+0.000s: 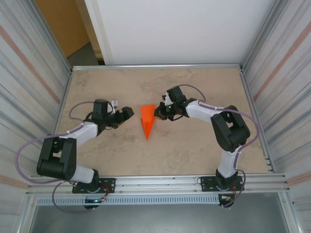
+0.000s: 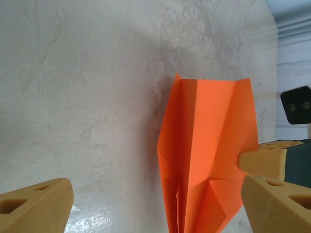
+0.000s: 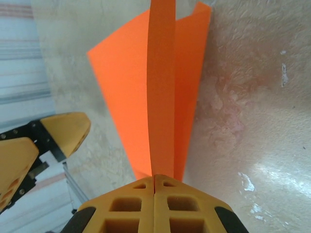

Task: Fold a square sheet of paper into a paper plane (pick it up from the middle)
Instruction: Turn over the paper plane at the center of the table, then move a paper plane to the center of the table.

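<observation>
The paper plane lies mid-frame in the top view, folded to a narrow dart, so you likely have only a final crease or release left. Your right gripper is pinched tight on its raised fold; the left gripper gapes wide beside it, holding nothing. The plane's nose runs off the bottom of the left wrist view.

Paper plane held above table; right jaws grip wide end, left jaws nearby.
</observation>
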